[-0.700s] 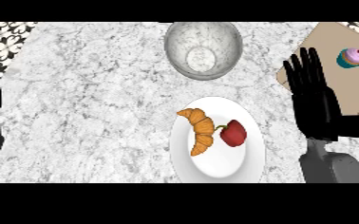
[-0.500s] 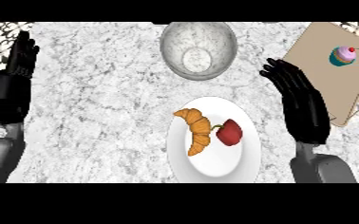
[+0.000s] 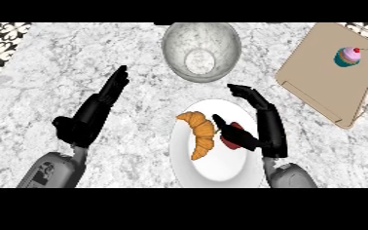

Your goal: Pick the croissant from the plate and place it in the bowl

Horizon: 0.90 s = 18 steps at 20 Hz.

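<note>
Croissant point(image 3: 200, 134) lies untouched on the plate point(image 3: 215, 173); the right hand point(image 3: 260, 122) has moved over the red fruit beside it, fingers apart, so the grasp seems next.

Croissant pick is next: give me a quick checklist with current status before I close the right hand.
1. Croissant on the plate: ok.
2. Right hand open, over the plate's right side: ok.
3. Thumb on the croissant: not ok, it lies over the red fruit beside it.
4. Bowl holds nothing, beyond the plate: ok.
5. Left hand open, left of the plate, out of the way: ok.
</note>
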{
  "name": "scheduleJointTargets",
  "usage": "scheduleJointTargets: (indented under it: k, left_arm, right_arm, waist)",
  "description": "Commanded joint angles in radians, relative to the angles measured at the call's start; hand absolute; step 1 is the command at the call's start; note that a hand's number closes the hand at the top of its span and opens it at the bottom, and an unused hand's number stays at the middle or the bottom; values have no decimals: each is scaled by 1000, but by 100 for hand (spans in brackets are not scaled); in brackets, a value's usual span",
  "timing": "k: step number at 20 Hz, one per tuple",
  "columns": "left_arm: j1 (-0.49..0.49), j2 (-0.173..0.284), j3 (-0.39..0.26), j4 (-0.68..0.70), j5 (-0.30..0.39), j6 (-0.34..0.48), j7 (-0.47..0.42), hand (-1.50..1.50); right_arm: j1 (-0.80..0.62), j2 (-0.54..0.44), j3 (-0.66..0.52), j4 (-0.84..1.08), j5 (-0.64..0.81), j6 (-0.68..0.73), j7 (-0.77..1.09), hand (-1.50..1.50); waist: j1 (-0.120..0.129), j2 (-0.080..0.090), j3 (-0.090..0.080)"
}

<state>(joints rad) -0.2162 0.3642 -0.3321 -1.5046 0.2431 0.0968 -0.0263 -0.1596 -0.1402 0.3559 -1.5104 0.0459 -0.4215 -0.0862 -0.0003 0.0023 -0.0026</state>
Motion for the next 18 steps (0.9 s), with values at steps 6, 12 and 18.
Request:
scheduleJointTargets:
  k: [6, 12, 18]
  left_arm:
    - [33, -12, -19, 0, 23, -65, 4, 0]
    - [52, -28, -46, -25, -4, -43, 5, 0]
    - [14, -44, -23, 17, -19, -27, 9, 0]
  right_arm:
    - [-255, -145, 139, 90, 333, 96, 367, -150]
    - [-366, -234, 258, 73, 324, 481, 695, -150]
    - [-513, -170, 225, -1, 98, 809, 1026, -150]
  waist:
    - [9, -5, -1]
    - [18, -12, -5]
    - [-1, -7, -1]
